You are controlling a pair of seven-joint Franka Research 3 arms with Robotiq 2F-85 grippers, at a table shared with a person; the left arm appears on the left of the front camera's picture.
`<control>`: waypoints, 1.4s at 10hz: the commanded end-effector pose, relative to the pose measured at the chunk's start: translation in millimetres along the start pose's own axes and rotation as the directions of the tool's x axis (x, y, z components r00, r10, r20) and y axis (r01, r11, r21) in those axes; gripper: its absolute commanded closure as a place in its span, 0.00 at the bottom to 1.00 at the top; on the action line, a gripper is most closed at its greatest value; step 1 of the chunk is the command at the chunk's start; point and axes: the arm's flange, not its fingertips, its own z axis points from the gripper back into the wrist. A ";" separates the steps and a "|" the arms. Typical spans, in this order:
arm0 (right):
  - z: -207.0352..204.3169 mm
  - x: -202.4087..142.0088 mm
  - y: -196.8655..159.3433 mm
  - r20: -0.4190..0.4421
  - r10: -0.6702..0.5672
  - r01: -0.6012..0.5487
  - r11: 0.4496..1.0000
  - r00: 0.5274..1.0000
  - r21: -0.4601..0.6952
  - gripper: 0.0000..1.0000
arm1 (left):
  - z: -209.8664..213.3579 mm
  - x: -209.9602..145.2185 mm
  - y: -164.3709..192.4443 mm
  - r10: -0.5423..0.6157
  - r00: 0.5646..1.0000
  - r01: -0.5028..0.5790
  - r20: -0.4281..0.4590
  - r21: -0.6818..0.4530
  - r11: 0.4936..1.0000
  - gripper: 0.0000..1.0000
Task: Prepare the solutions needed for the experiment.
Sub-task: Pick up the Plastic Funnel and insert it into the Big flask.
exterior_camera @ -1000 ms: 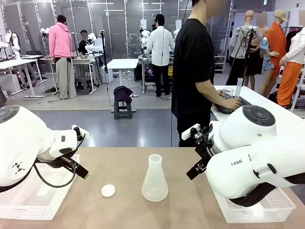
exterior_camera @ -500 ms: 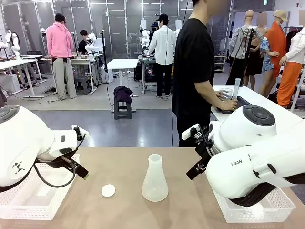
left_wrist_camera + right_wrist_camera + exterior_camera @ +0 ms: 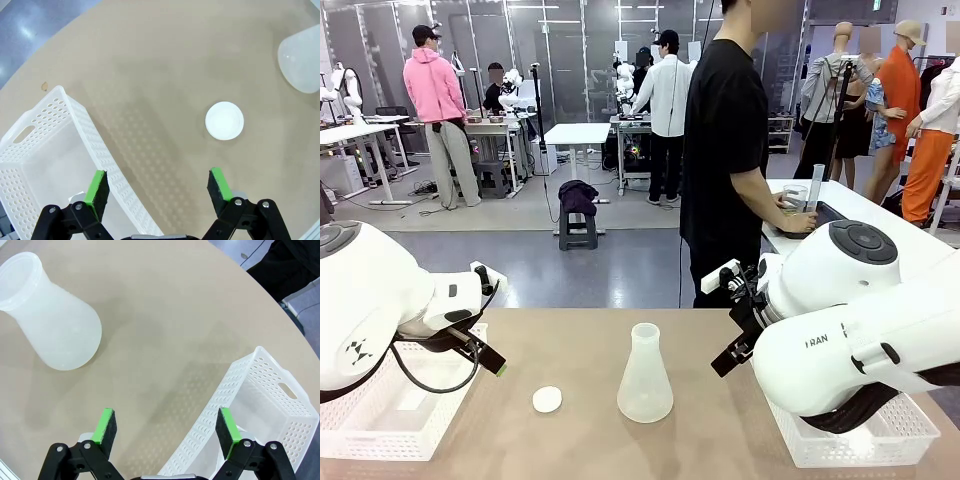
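Note:
The solutions are out of view; no liquid can be made out in the frosted white conical flask, which stands upright at the table's middle. A small round white cap lies to its left. My left gripper hangs open above the table between the cap and the left basket, holding nothing. My right gripper is open and empty, right of the flask and over the right basket's edge. Beyond the table, a person faces a side table with a tall clear cylinder in hand.
A white perforated basket sits at the table's left, and another basket sits at the right. Bare tabletop surrounds the flask. The straight far edge of the table meets the grey floor.
Both arms, the flask and the cap have stayed put. The person's hand with the cylinder has shifted slightly at the side table.

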 end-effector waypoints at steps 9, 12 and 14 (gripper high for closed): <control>56.6 8.5 7.5 0.053 -0.089 0.093 0.993 0.995 -0.066 0.00 | 49.7 -11.5 -8.0 0.047 0.997 -0.053 0.058 0.117 0.992 0.00; 115.4 23.2 19.7 0.108 -0.183 0.199 0.967 0.977 -0.157 0.00 | 91.9 -11.4 -20.0 0.069 0.989 -0.090 0.128 0.163 0.982 0.00; 144.9 26.0 27.9 0.134 -0.202 0.226 0.955 0.970 -0.192 0.00 | 115.5 -11.1 -28.1 0.073 0.978 -0.109 0.196 0.182 0.977 0.00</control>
